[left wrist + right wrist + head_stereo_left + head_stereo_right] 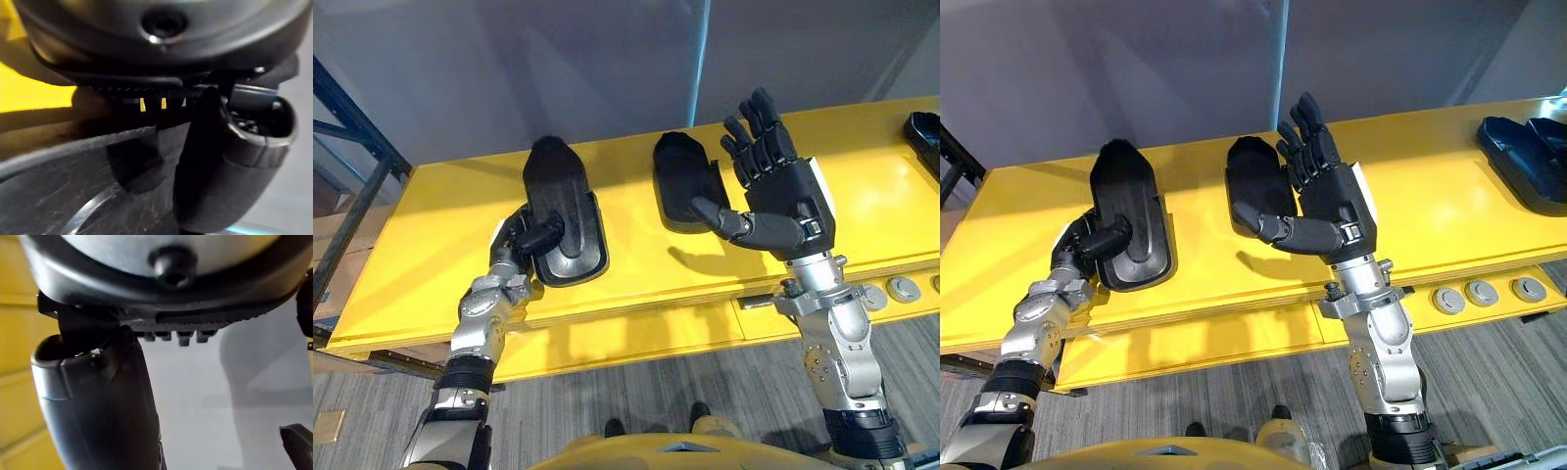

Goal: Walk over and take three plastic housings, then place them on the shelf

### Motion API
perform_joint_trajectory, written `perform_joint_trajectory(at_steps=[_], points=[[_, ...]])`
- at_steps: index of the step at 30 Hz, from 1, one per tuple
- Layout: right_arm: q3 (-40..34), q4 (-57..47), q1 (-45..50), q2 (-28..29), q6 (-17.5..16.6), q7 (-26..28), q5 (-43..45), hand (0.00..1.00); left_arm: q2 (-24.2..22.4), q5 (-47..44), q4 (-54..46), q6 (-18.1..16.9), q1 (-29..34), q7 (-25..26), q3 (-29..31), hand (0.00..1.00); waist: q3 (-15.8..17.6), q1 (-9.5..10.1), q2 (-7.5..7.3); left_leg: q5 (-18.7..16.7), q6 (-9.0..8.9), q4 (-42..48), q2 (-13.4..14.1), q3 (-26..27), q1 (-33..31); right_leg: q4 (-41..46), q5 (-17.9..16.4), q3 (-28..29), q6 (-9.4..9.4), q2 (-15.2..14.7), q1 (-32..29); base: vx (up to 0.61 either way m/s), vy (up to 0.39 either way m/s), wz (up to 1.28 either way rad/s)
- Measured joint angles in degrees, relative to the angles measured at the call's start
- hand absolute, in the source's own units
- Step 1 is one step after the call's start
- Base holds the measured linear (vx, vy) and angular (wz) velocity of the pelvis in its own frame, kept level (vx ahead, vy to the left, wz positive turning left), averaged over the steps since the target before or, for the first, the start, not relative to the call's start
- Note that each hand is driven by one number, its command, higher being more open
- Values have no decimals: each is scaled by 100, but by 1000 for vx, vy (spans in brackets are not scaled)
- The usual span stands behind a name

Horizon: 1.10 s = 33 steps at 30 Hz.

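Two black plastic housings lie on the yellow surface (pixel 636 284), and another is held above it in the left hand. The left housing (pixel 563 211) is held clear of the surface with its hollow side up. The left hand (pixel 521 240) grips it at the near left rim: the thumb is curled over the rim onto the inside of the shell, and the fingers (pixel 509 227) are closed against its outer side, clamped on the housing. In the left wrist view the thumb presses down on the glossy, scratched plastic. The middle housing (pixel 677 176) sits just to the right of the first, apart from it, on the surface. The right hand (pixel 791 196) stands upright just beside this housing's right side, holding nothing, with the fingers straight and slightly spread, pointing up. Its thumb sticks out sideways across the housing's near corner, and whether it touches the plastic cannot be told. The third housing (pixel 1526 162) lies well apart at the far right end of the surface. A row of round grey buttons (pixel 1482 292) is set into the front of the surface near the right arm. A dark blue rack frame (pixel 352 147) stands at the left end.
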Motion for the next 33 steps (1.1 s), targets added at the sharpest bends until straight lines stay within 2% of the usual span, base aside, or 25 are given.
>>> perform_joint_trajectory(at_steps=[11, 15, 20, 22, 27, 30, 33], points=[[180, 8, -11, 6, 5, -70, -3, 100, 2, 170, 23, -11, -141, 174, -43, 100, 117, -13, 26, 63, 16, -121, -9, -1, 109, 2, 10, -3, 2, 1, 64, 0, 0, 0], [225, 8, -11, 11, 4, -95, -13, 100, 3, 515, 23, 17, -219, 285, -43, 100, 136, -8, 11, 104, 11, -205, -9, -8, 167, -4, 10, -17, 2, 9, 87, 0, 0, 0], [420, 10, -13, 38, 4, -242, -15, 100, 97, 907, 14, 359, -467, 451, -42, 100, 178, 2, -12, 142, 15, -289, -9, -26, 236, -46, 13, -70, 6, 16, 163, -2, -1, 4], [534, 20, -15, 50, 4, -373, -16, 100, 208, 1093, 17, 527, -586, 615, -42, 100, 179, 3, -12, 148, 14, -317, 0, -54, 301, -100, 14, -116, 6, 32, 259, 23, -8, 6], [604, 64, -155, 88, 1, -666, -20, 100, 683, 1416, 8, 636, -833, 897, -16, 100, 178, 28, -13, 149, 13, -321, 23, -65, 318, -136, 16, -133, 3, 61, 296, 3, -2, 1], [631, 172, -208, 172, -37, -798, -21, 100, 846, 1419, -17, 610, -1097, 1135, 99, 100, 178, 58, -13, 148, 12, -321, 24, -78, 366, -203, 41, -151, -8, 71, 380, 0, -4, 1], [654, 261, -206, 297, -38, -866, -20, 100, 912, 1373, -247, 373, -1282, 1479, 277, 100, 177, 61, -13, 148, 12, -321, 22, -76, 372, -204, 41, -150, -8, 69, 387, 0, 0, 0]])
